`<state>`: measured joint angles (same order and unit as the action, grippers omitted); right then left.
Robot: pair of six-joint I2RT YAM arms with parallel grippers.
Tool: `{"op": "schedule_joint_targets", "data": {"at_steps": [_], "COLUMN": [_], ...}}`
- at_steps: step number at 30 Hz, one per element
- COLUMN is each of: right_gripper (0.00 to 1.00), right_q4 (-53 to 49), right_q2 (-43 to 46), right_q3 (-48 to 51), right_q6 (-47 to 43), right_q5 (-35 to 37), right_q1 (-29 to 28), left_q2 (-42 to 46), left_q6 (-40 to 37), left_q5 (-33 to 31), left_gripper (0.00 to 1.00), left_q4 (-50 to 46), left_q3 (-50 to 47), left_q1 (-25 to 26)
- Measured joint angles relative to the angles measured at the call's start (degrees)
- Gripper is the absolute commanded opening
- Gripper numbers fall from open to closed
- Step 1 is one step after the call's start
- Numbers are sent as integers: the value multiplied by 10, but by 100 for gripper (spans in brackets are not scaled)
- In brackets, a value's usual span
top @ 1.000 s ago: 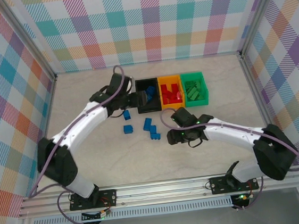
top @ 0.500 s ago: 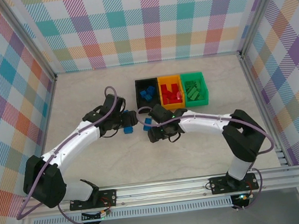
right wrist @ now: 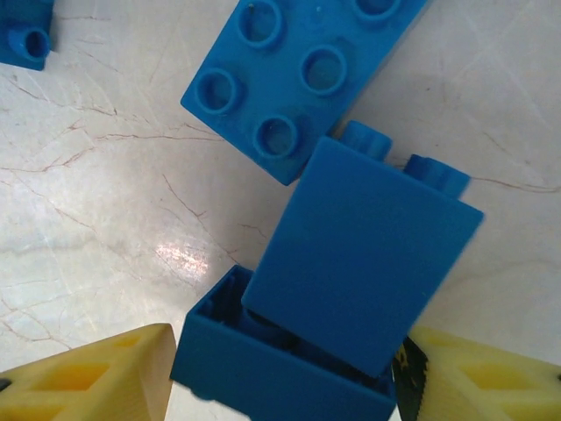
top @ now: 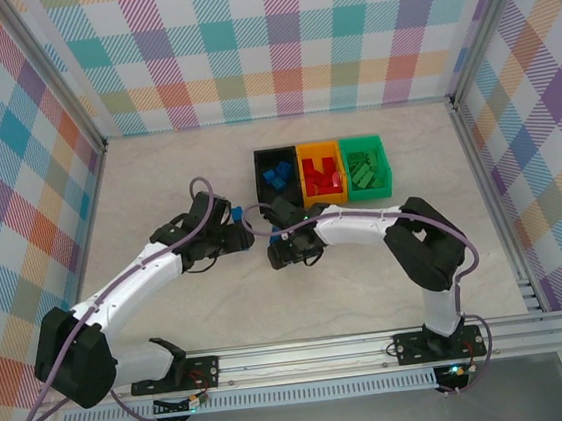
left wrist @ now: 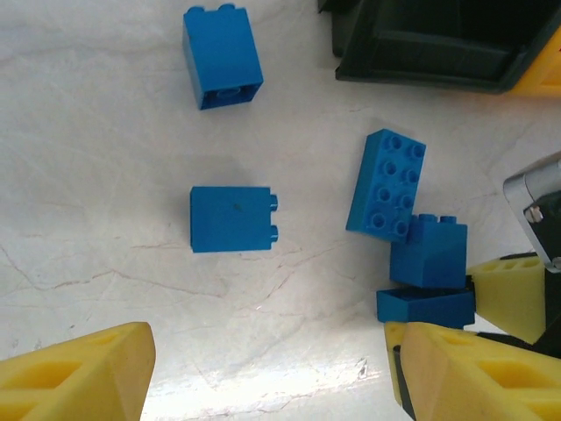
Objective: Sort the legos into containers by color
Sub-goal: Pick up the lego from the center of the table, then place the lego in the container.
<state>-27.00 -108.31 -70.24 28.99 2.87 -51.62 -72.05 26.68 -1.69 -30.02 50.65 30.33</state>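
Observation:
Several blue legos lie loose on the marble table. In the left wrist view I see one on its side (left wrist: 232,219), one farther off (left wrist: 222,55), an oblong one (left wrist: 386,184) and two stacked (left wrist: 429,253). My left gripper (left wrist: 272,377) hangs open above bare table just short of them. My right gripper (right wrist: 285,386) is open, its yellow fingers (right wrist: 88,377) flanking a hollow upturned blue brick (right wrist: 272,360) with another blue brick (right wrist: 364,263) leaning on it. The black bin (top: 259,173), orange bin (top: 319,147) and green bin (top: 387,164) hold blue, red and green bricks.
Both grippers meet nose to nose at mid table, the left gripper (top: 242,240) and the right gripper (top: 284,253) a few centimetres apart. The black bin's corner (left wrist: 421,53) stands just beyond the loose bricks. Frame rails and checked walls ring the table.
My left gripper has pulled back from the black bin to the loose blue bricks. My right gripper has swung left and now straddles the stacked blue bricks.

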Motion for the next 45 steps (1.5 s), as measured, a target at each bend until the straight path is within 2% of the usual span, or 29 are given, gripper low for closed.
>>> {"op": "schedule_joint_targets", "data": {"at_steps": [4,8,16,24,30,34,39,43,45], "right_gripper": [60,45,43,42,43,46,51,62,63], "right_q4": [-5,-8,-22,-46,-57,-66,-61,-71,-78], "right_q2": [-10,-10,3,85,104,93,31,-39,-68], "right_q3": [-5,-9,-9,-10,-42,-99,-198,-276,-308], "right_q6": [5,9,8,1,-16,-30,-45,-55,-61], "right_q5": [3,5,14,42,57,57,47,38,37], "right_q1": [-2,-2,-2,-1,24,64,106,132,138], "left_q2": [3,3,2,-11,-35,-52,-68,-68,-67], "left_q6": [2,2,8,21,26,27,34,40,40], "left_q5": [-6,-10,-8,-3,6,9,17,18,18], "left_gripper": [74,74,74,74,74,74,74,75,75], "left_q4": [0,0,2,23,35,34,34,33,32], "left_q3": [-5,-7,-7,-23,-31,-32,-32,-32,-32], "left_q1": [0,0,0,0,0,0,1,4,5]}}
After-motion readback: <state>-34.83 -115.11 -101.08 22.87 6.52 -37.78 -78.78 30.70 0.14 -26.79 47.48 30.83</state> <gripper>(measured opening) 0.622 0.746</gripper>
